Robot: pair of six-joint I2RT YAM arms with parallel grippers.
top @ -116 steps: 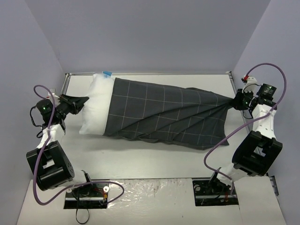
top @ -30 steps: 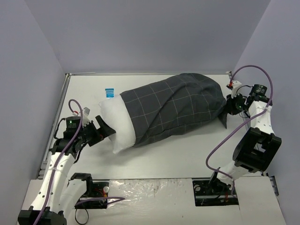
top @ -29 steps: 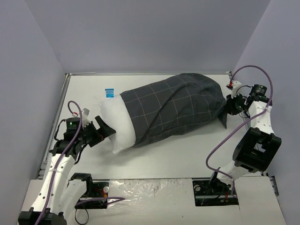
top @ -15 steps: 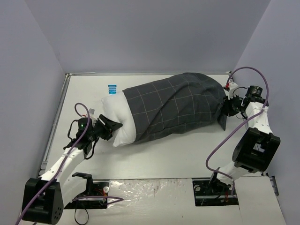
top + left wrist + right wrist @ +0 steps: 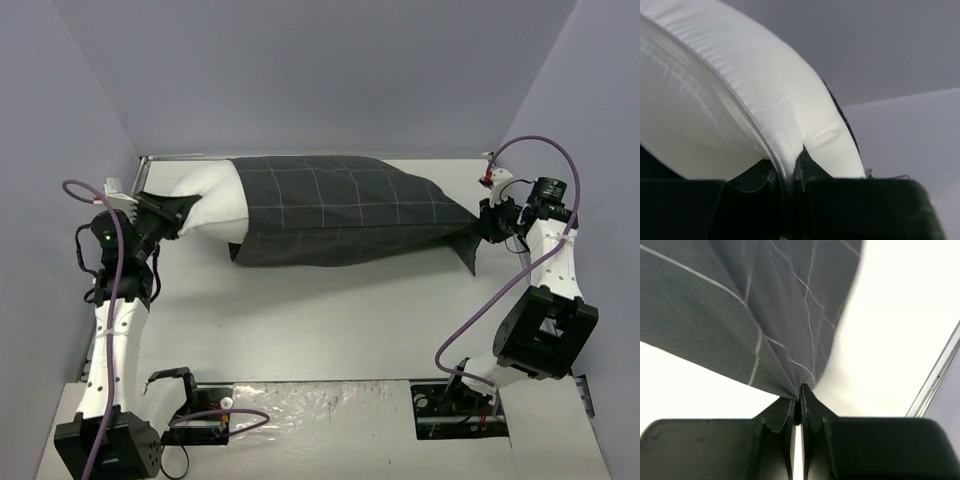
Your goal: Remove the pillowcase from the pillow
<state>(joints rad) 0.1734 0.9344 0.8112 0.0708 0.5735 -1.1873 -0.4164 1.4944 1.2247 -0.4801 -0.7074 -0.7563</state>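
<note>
The dark grey checked pillowcase (image 5: 340,212) is held stretched above the back of the table. The white pillow (image 5: 212,197) sticks out of its left end. My left gripper (image 5: 180,212) is shut on the pillow's exposed edge; in the left wrist view the white fabric (image 5: 740,100) is pinched between the jaws of the gripper (image 5: 790,167). My right gripper (image 5: 483,224) is shut on the pillowcase's right end; in the right wrist view the gathered checked cloth (image 5: 740,305) runs into the closed jaws of the gripper (image 5: 799,392). The blue tag is hidden.
The white table (image 5: 330,320) is walled by purple-grey panels on the left, back and right. A metal rail (image 5: 160,158) runs along the back edge. The arm bases (image 5: 190,415) sit at the near edge.
My left gripper has swung the pillow's white end up and back toward the far left corner. The pillow and case now hang stretched between the grippers, above the table. The right gripper has stayed nearly still.
</note>
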